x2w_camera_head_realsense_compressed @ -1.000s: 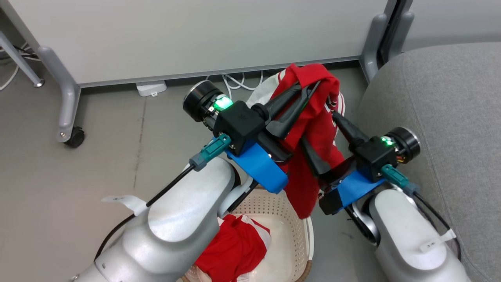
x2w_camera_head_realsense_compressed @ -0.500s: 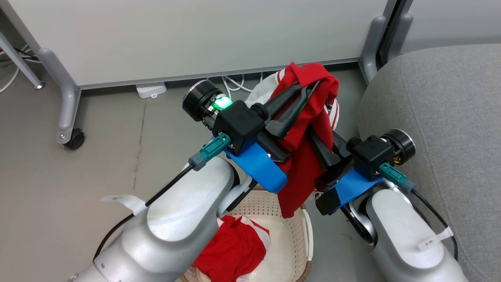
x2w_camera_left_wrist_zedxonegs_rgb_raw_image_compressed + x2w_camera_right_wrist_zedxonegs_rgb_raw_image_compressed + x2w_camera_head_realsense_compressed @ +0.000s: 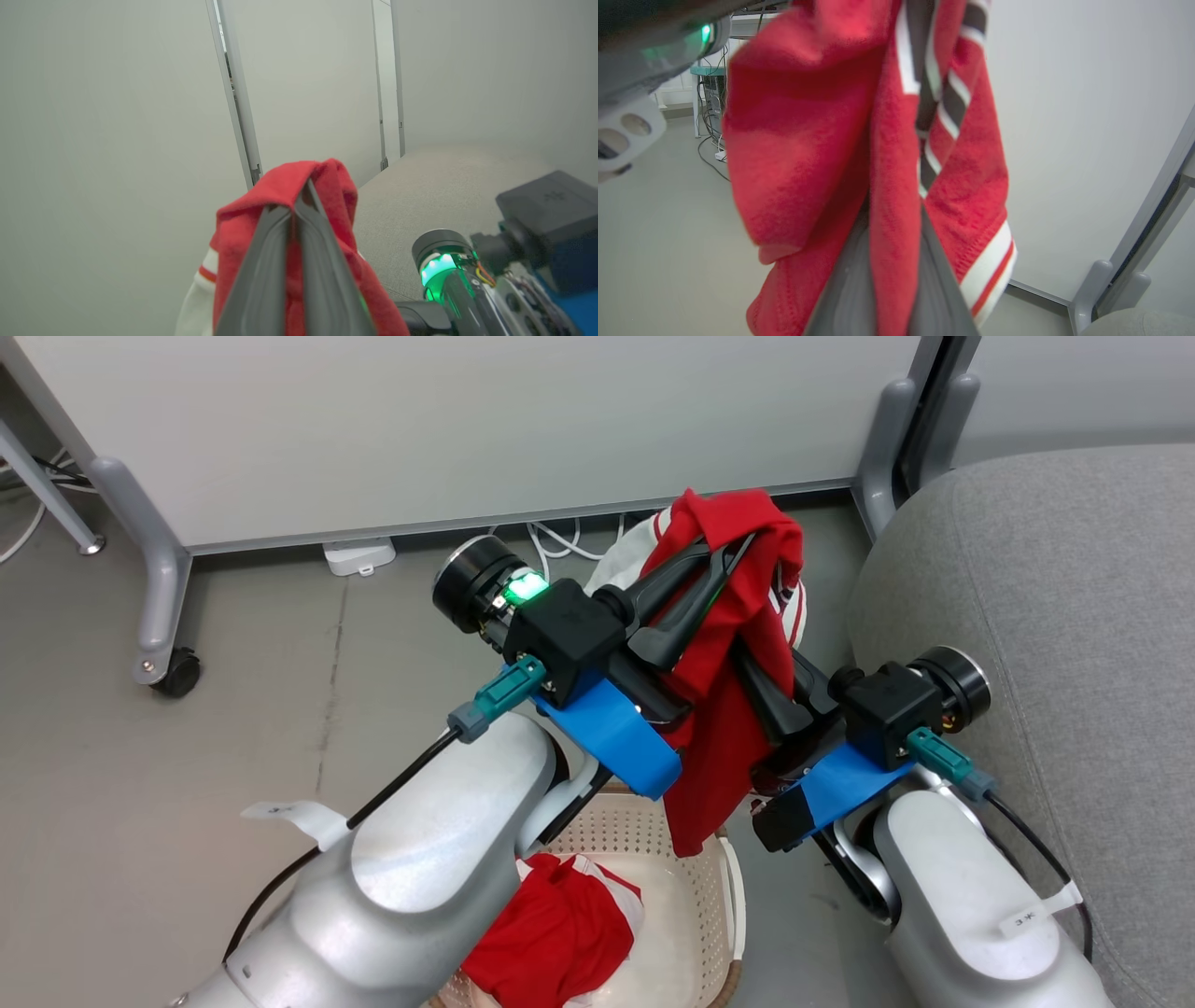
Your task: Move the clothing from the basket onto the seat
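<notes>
it looks like the carrying step: the left end effector, pressed together on a fold, holds one red jersey at frame centre above the basket; the right end effector pinches its lower cloth. the other jersey lies in the basket. next: swing right over the seat, release.

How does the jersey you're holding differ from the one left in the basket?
The held jersey hangs in the air, pinched by the left gripper and right gripper; the basket jersey lies in the basket, touched by neither. The held jersey drapes long, while the basket jersey is bunched in a heap. Both are red with white trim.
</notes>
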`<state>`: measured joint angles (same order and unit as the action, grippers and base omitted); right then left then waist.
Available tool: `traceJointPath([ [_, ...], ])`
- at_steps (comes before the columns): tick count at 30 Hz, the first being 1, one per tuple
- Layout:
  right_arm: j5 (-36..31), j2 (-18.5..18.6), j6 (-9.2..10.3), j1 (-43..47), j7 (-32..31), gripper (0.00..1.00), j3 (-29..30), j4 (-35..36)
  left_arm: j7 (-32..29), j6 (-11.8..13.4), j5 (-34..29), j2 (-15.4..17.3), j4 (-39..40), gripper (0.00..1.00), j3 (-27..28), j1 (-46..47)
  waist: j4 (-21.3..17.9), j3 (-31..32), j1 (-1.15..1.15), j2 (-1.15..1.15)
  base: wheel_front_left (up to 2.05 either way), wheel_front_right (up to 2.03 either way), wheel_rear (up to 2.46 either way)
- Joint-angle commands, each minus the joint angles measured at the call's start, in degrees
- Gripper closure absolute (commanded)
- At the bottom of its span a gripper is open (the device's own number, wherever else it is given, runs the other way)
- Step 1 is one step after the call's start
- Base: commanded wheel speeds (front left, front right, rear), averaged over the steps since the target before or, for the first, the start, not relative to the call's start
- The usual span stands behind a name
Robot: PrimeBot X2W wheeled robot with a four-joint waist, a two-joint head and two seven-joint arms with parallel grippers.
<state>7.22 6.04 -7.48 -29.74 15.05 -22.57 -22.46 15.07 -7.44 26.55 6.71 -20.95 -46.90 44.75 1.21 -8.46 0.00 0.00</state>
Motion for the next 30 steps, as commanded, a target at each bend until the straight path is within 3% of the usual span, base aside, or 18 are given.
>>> traceJointPath([
  [1, 0.4, -0.1, -0.03, 0.6, 0.2, 1.0, 0.2, 0.4, 0.2, 0.0, 0.1, -0.1, -0.2, 0.41, 0.3, -0.3, 0.0, 0.0, 0.0, 0.0, 0.0, 0.0, 0.0],
  [2, 0.4, -0.1, -0.03, 0.6, 0.2, 1.0, 0.3, 0.5, 0.2, -0.1, 0.0, -0.1, -0.3, 0.0, 0.4, -0.2, 0.1, 0.0, 0.0, 0.0, 0.0, 0.0, 0.0],
  [16, 0.0, -0.4, -0.03, 2.5, 0.2, 1.0, 8.0, 2.5, 0.2, 0.3, -1.5, 0.3, 0.2, 0.0, 1.6, -1.5, -0.3, -1.3, 0.0, 0.0, 0.0, 0.0, 0.0],
  [30, -1.4, 0.0, -0.03, 5.5, 0.2, 1.0, 16.6, 6.9, 0.2, 0.4, -4.0, 1.1, 1.9, 0.0, 1.2, -4.2, -6.9, -4.7, 0.0, 0.0, 0.0, 0.0, 0.0],
])
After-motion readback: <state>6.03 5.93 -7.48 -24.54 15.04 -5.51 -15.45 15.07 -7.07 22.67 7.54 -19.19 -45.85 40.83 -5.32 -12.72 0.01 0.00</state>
